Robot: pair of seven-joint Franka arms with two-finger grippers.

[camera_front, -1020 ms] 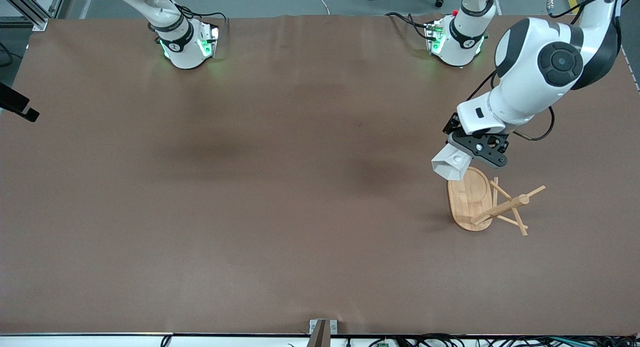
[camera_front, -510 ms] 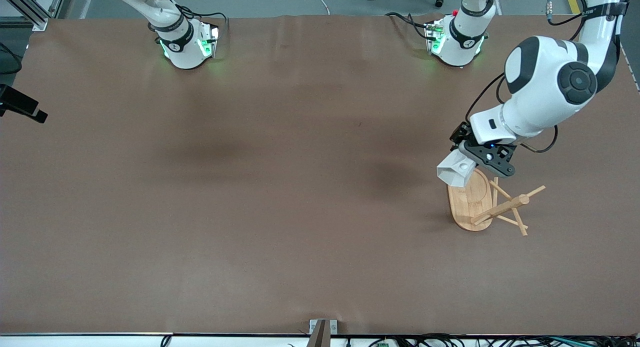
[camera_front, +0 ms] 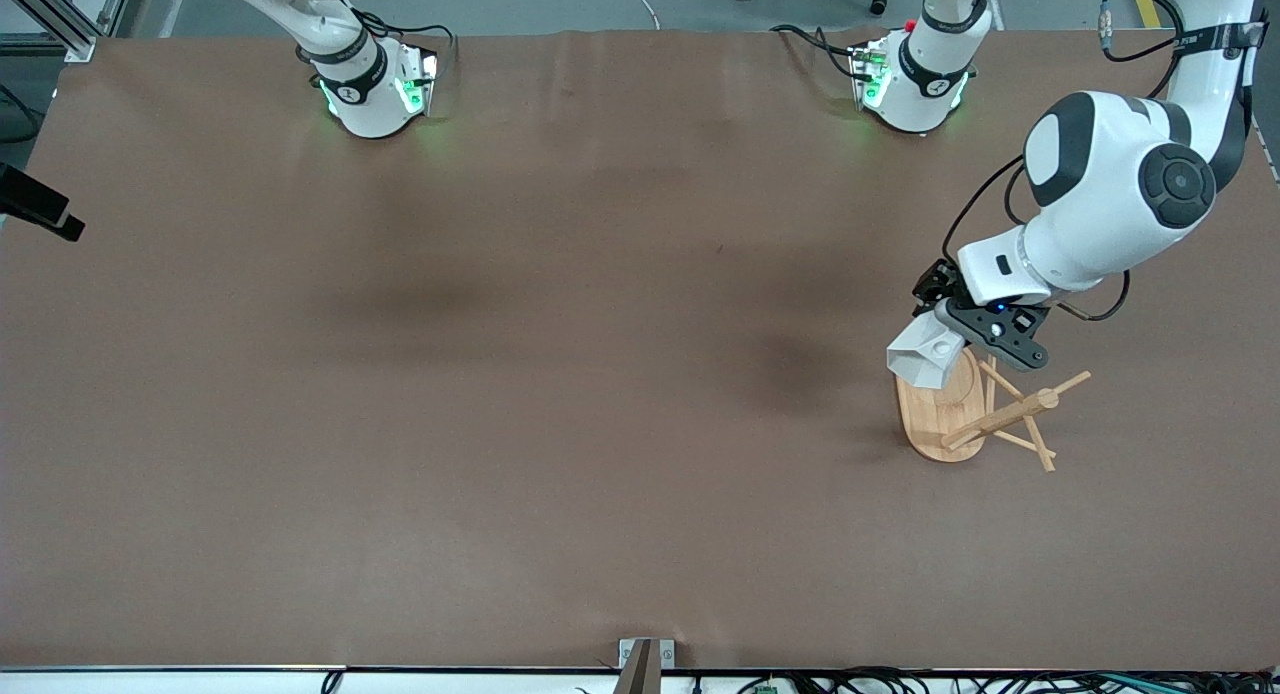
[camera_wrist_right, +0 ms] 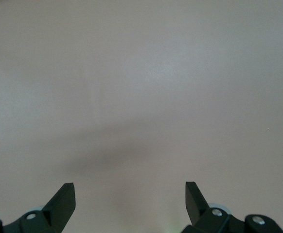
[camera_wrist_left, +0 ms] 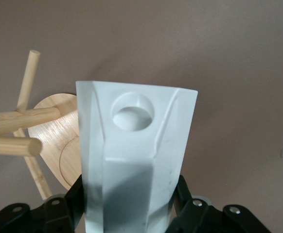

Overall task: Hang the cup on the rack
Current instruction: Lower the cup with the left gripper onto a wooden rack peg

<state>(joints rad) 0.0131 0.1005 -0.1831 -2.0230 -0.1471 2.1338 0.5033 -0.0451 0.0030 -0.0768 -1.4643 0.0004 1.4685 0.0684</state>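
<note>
Left gripper [camera_front: 962, 326] clamps the cup [camera_front: 925, 353] over the rack [camera_front: 965, 407] (base partly hidden); right gripper [camera_wrist_right: 130, 196] spread wide.

Our left arm reaches from its base, elbow raised and wrist angled downward, so our left gripper [camera_front: 962, 326] hangs over the rack's base [camera_front: 940, 414], fingers clamped on the cup [camera_front: 925, 354]. Our right arm waits; our right gripper [camera_wrist_right: 130, 199], well apart from the rack, has its fingers spread wide.
</note>
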